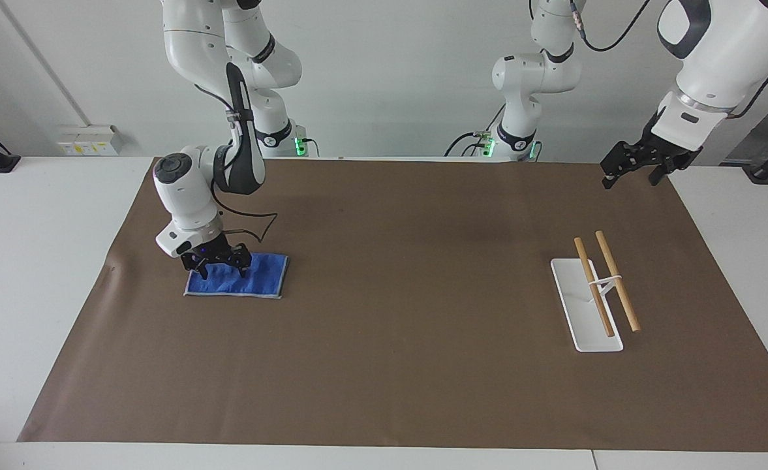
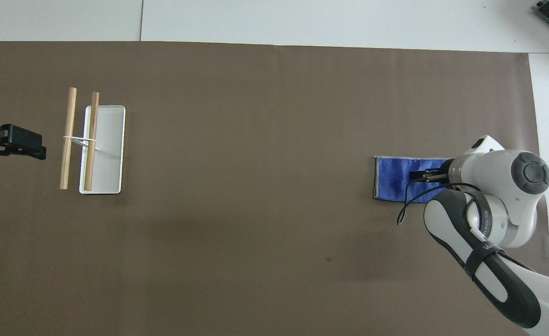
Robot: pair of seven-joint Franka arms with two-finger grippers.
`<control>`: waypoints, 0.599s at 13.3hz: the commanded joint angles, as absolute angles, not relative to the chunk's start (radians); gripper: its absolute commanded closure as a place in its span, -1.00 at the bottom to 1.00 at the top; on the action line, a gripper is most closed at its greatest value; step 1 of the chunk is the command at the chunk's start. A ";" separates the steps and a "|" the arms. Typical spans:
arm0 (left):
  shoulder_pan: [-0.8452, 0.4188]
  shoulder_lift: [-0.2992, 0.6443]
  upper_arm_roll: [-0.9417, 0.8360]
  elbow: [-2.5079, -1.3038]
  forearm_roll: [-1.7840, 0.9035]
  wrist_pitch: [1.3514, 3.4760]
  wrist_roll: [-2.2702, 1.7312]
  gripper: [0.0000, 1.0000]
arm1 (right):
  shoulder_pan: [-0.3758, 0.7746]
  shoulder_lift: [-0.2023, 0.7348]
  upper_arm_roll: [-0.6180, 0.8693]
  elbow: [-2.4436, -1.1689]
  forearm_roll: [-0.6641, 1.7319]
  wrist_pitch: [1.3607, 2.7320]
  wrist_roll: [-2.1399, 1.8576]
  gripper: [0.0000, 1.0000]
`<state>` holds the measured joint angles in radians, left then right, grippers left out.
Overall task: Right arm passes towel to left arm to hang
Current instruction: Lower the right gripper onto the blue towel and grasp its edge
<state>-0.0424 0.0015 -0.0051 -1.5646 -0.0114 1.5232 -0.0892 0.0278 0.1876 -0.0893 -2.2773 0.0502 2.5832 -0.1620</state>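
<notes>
The blue towel (image 1: 260, 277) lies flat on the brown mat, toward the right arm's end of the table. My right gripper (image 1: 220, 269) is down on it, open, with its fingertips (image 1: 243, 267) spread across the cloth and nothing pinched between them. In the overhead view the right arm's wrist covers part of the towel (image 2: 393, 179), and only the tip of the right gripper (image 2: 421, 176) shows. My left gripper (image 1: 631, 175) waits open in the air over the middle of the mat's edge at the left arm's end, and it shows as the left gripper (image 2: 15, 144) at the edge of the overhead view.
A rack with a white base (image 1: 583, 320) and two raised wooden bars (image 1: 615, 281) stands at the left arm's end, about as far from the robots as the left gripper. The brown mat (image 1: 410, 326) covers most of the white table. The right arm's slack black cable (image 1: 256, 225) hangs by the towel.
</notes>
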 commanded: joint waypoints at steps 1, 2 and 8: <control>-0.040 -0.020 -0.003 -1.585 -0.020 1.514 -0.091 -1.00 | 0.018 0.195 -0.081 -2.287 0.071 2.609 -0.195 -1.00; -0.040 -0.020 -0.003 -1.585 -0.020 1.516 -0.091 -1.00 | 0.018 0.193 -0.081 -2.287 0.071 2.608 -0.195 -0.63; -0.040 -0.021 -0.003 -1.583 -0.020 1.516 -0.091 -1.00 | 0.031 0.193 -0.081 -2.278 0.072 2.599 -0.181 1.00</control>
